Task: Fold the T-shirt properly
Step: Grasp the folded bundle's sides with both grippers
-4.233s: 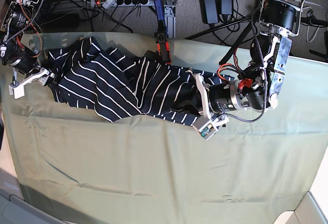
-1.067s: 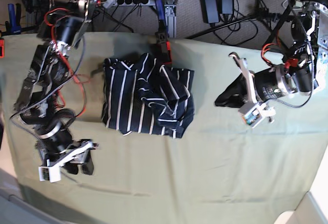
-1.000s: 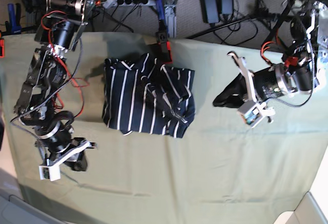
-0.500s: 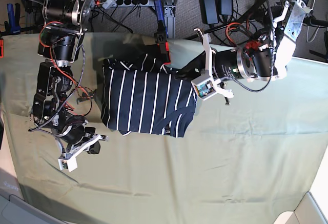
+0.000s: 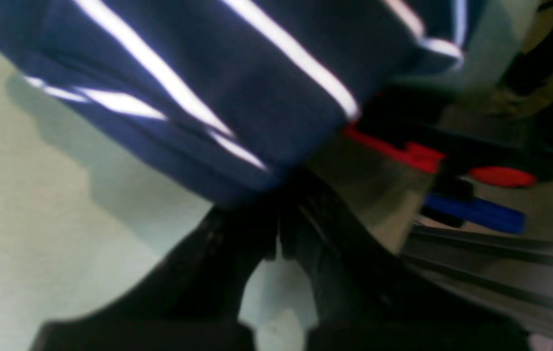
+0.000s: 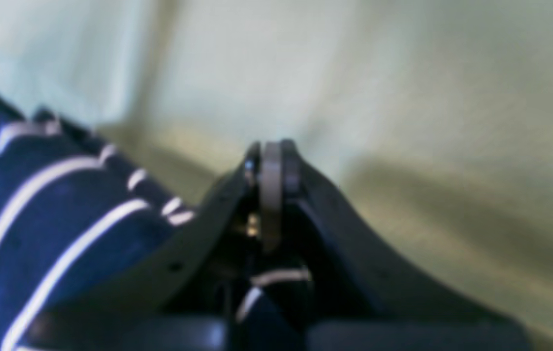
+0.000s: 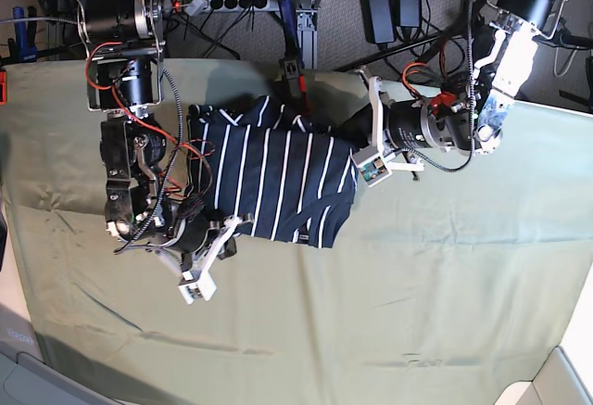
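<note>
**T-shirt folded to a compact block; both grippers at its edges for tidying**

The T-shirt (image 7: pixel 273 183) lies as a roughly square, folded bundle on the far-centre part of the olive table cloth (image 7: pixel 417 294), its far edge close to the table's back rim and the red-and-black clamp (image 7: pixel 295 79) there. The largest open room is the near half of the cloth and the whole side toward the left arm's base; the back edge, with cables and clamp just behind it, is the tight side.

The step in hand looks like squaring up the folded block. To do it well, I judge that each arm should press or nudge along an edge, not drag, so the layers beneath do not slide out, and any push should go toward the open near side, not toward the clamp.

The left gripper (image 7: pixel 355 138) sits at the shirt's far corner; in the wrist view its fingers (image 5: pixel 252 243) are clenched together just at the hem, with the shirt's corner pinched between them. The right gripper (image 7: pixel 220 246) is at the near edge of the bundle; its jaws are pressed together on the striped hem (image 6: pixel 159 200).

The near hem looks slightly uneven, a likely spot for smoothing.
</note>
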Action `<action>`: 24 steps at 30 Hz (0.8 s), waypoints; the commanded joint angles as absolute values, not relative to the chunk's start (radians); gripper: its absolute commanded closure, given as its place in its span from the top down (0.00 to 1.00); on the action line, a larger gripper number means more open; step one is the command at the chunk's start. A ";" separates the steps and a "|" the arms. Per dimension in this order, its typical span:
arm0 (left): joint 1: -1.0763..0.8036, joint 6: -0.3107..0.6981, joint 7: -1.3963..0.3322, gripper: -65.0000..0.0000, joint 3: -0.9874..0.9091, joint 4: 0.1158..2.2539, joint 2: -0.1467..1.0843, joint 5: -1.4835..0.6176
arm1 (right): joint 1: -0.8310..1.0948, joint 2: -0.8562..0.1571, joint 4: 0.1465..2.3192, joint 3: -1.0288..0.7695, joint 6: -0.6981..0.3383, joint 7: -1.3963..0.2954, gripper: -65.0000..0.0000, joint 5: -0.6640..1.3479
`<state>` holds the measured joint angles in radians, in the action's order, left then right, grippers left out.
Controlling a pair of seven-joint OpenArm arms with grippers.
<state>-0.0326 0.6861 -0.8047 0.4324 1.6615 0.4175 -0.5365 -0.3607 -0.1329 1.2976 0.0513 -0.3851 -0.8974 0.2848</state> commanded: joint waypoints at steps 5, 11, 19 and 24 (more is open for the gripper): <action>0.043 0.698 -0.721 0.00 0.426 1.602 0.423 -0.526 | -0.386 -0.179 1.315 0.055 -0.450 -0.924 0.00 0.315; 0.122 0.698 -0.707 0.00 0.426 1.499 0.376 -0.516 | -0.384 -0.258 1.315 0.055 -0.450 -0.978 0.00 0.422; 0.212 0.698 -0.707 0.00 0.426 1.382 0.250 -0.514 | -0.367 -0.337 1.322 0.055 -0.450 -1.007 0.00 0.519; 0.243 0.698 -0.707 0.00 0.426 1.324 0.189 -0.506 | -0.353 -0.353 1.322 0.054 -0.450 -1.007 0.00 0.521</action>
